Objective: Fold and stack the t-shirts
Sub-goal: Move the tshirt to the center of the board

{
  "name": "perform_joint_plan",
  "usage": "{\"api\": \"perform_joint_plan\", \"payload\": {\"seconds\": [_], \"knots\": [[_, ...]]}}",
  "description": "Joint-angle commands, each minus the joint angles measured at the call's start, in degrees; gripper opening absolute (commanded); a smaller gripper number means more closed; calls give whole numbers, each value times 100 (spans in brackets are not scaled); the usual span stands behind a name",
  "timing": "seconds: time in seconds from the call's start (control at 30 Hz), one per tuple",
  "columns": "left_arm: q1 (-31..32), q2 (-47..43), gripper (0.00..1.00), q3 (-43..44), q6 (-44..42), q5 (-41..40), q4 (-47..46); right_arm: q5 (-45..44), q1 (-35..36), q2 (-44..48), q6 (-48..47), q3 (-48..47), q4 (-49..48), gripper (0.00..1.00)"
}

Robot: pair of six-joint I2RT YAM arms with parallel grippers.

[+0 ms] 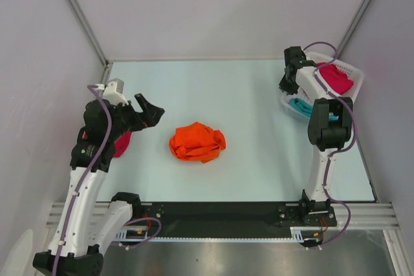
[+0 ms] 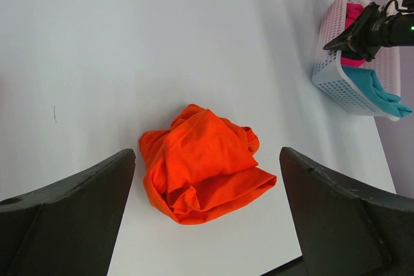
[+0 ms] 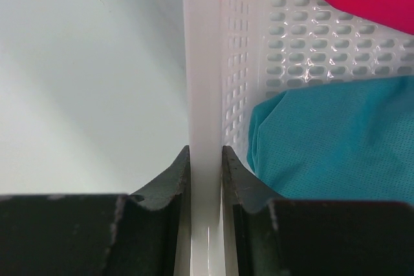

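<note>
Left arm (image 1: 90,153) rose from its base, elbow bent, forearm pointing inward to the right. Left gripper (image 1: 152,106) hung in the air, jaws spread wide, nothing between them. Right arm (image 1: 330,124) stretched forward to the far right, wrist angled down. Right gripper (image 3: 205,156) was nearly closed, pinching the basket rim (image 3: 204,63), one finger on each side

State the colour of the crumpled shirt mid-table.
The shirt is orange; clearest in the left wrist view.
</note>
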State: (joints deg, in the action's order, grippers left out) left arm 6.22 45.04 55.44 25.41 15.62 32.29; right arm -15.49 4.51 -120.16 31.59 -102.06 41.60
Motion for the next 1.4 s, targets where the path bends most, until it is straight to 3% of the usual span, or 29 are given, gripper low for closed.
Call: {"api": "perform_joint_plan", "payload": {"seconds": [0.0,0.17,0.4,0.53,0.63,0.73,0.9,1.07,1.17,1.37], "knots": [[-51,-136,99,-95,34,187,-206,-392,-337,-332,286,-112,120,0],[-51,-162,99,-112,-36,302,-180,-833,-616,-438,365,-350,480,0],[-51,-241,100,-218,-1,486,-215,-334,-698,-236,339,72,357,0],[-51,-215,99,-270,34,609,-329,-174,-295,-8,84,379,209,33],[-51,-188,99,-323,26,697,-364,-271,-39,361,-39,424,50,40],[-51,-171,100,-341,-1,750,-382,-350,180,634,-145,153,110,45],[-51,-188,99,-341,17,811,-434,-745,541,686,-329,-1201,725,47],[-51,-241,99,-429,-9,803,-452,-894,971,1038,-347,-1527,1034,48],[-51,-276,100,-464,-36,785,-435,-904,1104,1573,-129,-1002,1078,48],[-51,-338,100,-517,-62,820,-426,-560,1288,3241,417,1810,217,47]]}}
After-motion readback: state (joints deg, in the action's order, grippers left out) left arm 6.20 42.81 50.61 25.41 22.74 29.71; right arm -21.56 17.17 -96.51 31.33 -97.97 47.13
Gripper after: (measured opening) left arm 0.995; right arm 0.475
